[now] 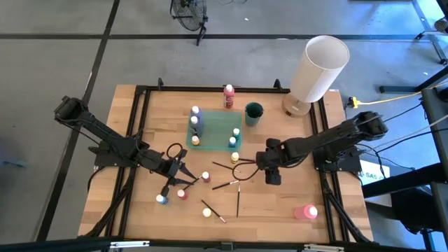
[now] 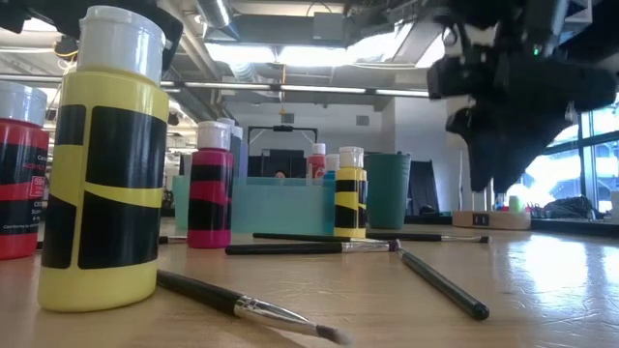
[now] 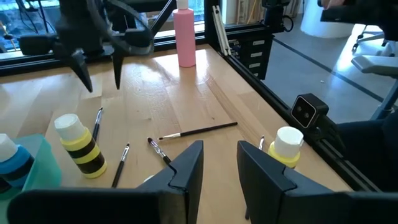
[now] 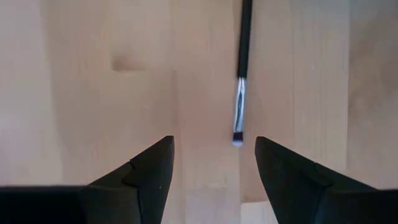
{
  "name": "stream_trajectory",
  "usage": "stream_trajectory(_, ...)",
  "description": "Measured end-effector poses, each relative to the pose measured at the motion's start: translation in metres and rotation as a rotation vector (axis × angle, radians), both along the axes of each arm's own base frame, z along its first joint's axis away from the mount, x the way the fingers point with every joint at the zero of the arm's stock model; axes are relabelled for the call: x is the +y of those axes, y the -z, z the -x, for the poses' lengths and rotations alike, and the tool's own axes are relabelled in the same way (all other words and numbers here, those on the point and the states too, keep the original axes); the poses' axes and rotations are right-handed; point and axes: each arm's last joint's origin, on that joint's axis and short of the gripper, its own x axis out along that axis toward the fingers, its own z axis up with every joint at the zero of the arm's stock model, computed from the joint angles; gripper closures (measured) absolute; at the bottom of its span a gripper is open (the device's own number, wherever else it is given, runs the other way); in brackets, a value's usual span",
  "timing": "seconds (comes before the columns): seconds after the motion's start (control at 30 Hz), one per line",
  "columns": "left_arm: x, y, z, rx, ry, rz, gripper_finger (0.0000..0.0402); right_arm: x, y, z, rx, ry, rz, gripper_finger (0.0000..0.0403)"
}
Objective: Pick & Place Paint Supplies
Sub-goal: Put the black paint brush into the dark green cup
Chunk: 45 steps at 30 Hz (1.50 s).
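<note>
While the left gripper (image 1: 183, 172) hovers over the table (image 1: 280, 210) with its fingers parted and empty, the right gripper (image 1: 271, 176) hangs open, pointing straight down. A brush (image 4: 241, 81) lies flat just ahead of the right gripper's fingertips, bristles toward them. Bottles (image 1: 206, 177) and more brushes (image 1: 213, 211) lie scattered near the left gripper.

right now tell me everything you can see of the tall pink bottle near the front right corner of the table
The tall pink bottle stands upright on the bare wood near the table's front right corner, white cap pointing up, apart from the brushes and small bottles. In the left wrist view its slim, smooth, plastic-looking pink body shows, with a narrow neck; the top is cut off there. Nothing touches it but the table, and neither hand is near it.
</note>
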Motion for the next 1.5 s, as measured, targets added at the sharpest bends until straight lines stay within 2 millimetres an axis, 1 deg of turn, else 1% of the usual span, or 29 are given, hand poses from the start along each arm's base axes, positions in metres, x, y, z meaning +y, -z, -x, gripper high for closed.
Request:
stream_trajectory(0.17, 0.000, 0.000, 0.000, 0.000, 0.000, 0.000, 0.0310, -0.005, 0.017, -0.003, 0.096, -0.005, 0.030, 0.0174)
stream_trajectory(0.37, 0.000, 0.000, 0.000, 0.002, 0.000, 0.000, 0.0310, -0.012, 0.027, -0.008, 0.131, -0.006, 0.042, 0.0174)
stream_trajectory(0.73, 0.000, 0.000, 0.000, 0.003, 0.001, -0.001, 0.0307, -0.022, 0.027, -0.011, 0.119, 0.011, 0.040, 0.0175)
stream_trajectory(1.13, 0.000, 0.001, 0.000, 0.009, 0.000, 0.000, 0.0309, -0.022, 0.028, -0.013, 0.104, 0.006, 0.022, 0.0174)
stream_trajectory(1.5, 0.000, 0.002, 0.001, 0.019, 0.000, -0.005, 0.0307, -0.023, 0.042, -0.005, 0.098, 0.006, 0.018, 0.0174)
